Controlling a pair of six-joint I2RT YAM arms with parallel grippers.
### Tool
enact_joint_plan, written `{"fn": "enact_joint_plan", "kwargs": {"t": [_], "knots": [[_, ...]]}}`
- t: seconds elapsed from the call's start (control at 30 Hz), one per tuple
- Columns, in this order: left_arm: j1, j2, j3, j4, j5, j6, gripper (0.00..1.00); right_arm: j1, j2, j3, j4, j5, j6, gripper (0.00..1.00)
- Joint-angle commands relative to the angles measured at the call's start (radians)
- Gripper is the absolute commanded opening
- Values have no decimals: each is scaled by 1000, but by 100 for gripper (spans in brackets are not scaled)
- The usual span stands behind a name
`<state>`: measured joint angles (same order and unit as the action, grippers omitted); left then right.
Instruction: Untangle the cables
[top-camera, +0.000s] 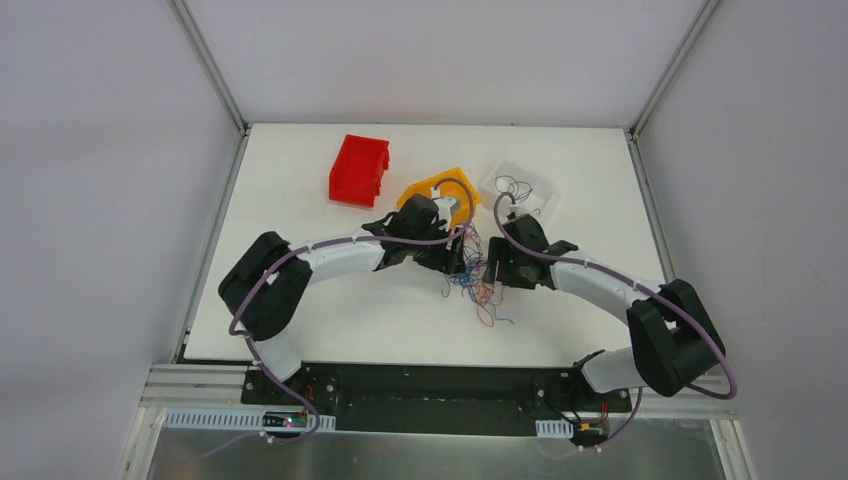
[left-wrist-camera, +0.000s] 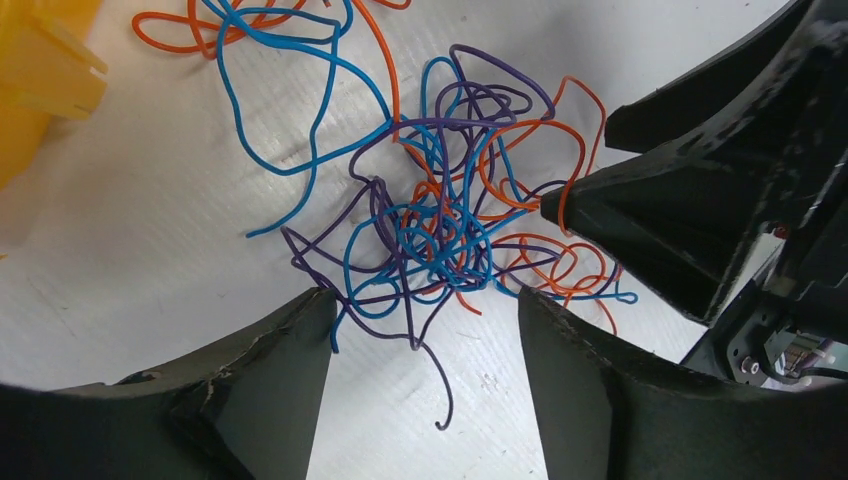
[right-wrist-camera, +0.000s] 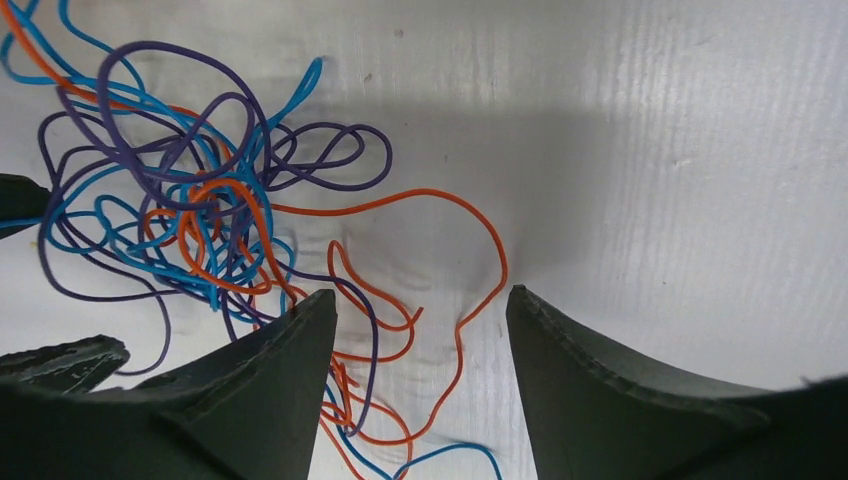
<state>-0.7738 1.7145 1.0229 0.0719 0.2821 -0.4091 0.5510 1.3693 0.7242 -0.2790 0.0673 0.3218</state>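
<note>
A white table (top-camera: 300, 320) lies under the left gripper (top-camera: 452, 262) and the right gripper (top-camera: 492, 272), its matte surface faintly ribbed and evenly lit. Beyond them and out to either side stand plain pale grey walls (top-camera: 420, 60), joined by slim metal corner posts (top-camera: 210, 65). Behind them, an aluminium rail (top-camera: 195, 383) edges the table.

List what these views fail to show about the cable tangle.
- Left wrist view: cables run off the top edge. The left gripper fingers cover strands at the bottom.
- Right wrist view: strands leave the left, top and bottom edges. One right gripper finger covers some.
- Top view: strands are too fine to trace, and both grippers cover part of the tangle.
- Clear bin, top view: the strands inside are too small to count.
</note>
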Motion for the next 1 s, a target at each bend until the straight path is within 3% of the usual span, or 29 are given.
{"fn": "enact_joint_plan", "kwargs": {"t": [0.0,0.07,0.17,0.23,0.33,0.5,0.97], "knots": [[-16,27,50,26,23,-16,63,23,51,54,-1,5,-23,66],[-16,41,54,25,21,-14,52,30,54,58,0,9,-23,65],[-15,49,59,-9,-30,-1,18,28,26,54,-7,61,-20,57],[-15,33,50,-32,-68,13,1,24,1,50,-19,123,-5,47],[-14,-13,5,-43,-116,26,0,12,-27,37,-26,179,15,35],[-13,-110,-73,-69,-189,43,0,-18,-70,11,-26,226,54,0],[9,-460,-237,-210,-442,54,0,-78,-152,13,-56,243,64,0]]}}
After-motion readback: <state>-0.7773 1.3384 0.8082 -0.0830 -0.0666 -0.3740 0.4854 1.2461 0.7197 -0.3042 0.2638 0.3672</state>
